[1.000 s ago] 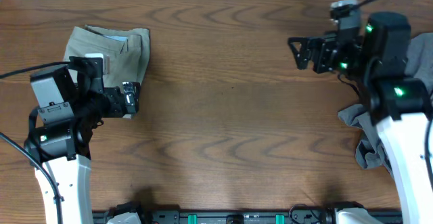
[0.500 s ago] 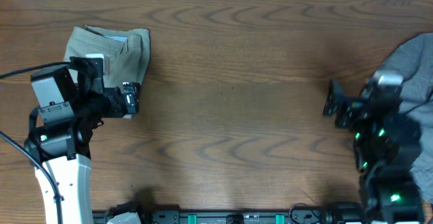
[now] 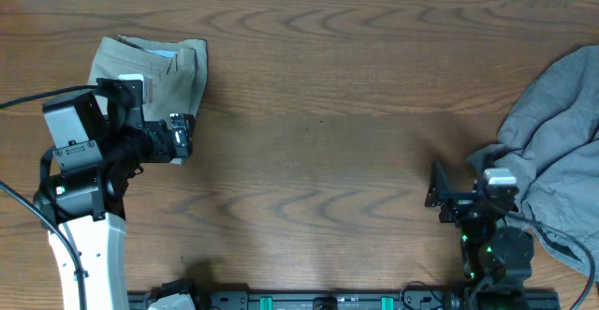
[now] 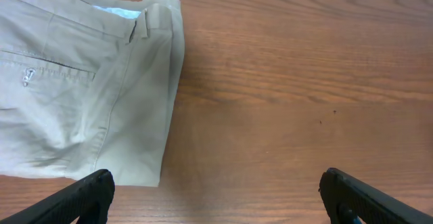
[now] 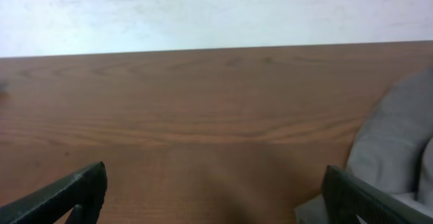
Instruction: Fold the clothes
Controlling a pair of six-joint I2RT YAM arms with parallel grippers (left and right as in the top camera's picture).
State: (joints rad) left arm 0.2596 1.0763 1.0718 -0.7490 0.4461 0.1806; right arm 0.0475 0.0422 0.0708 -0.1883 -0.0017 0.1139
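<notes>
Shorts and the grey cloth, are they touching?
Apart. Overhead view shows the khaki shorts far left, the grey cloth far right, bare table between them.

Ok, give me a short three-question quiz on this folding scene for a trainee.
1. True or false: the left gripper is holding the khaki shorts.
2. The crumpled grey garment lies nearest to: A) the left gripper, B) the right gripper, C) the khaki shorts.
3. Fill in: both grippers' jaws stand ____.
Key: 1 false, its jaws are open and empty; 2 B; 3 open.
</notes>
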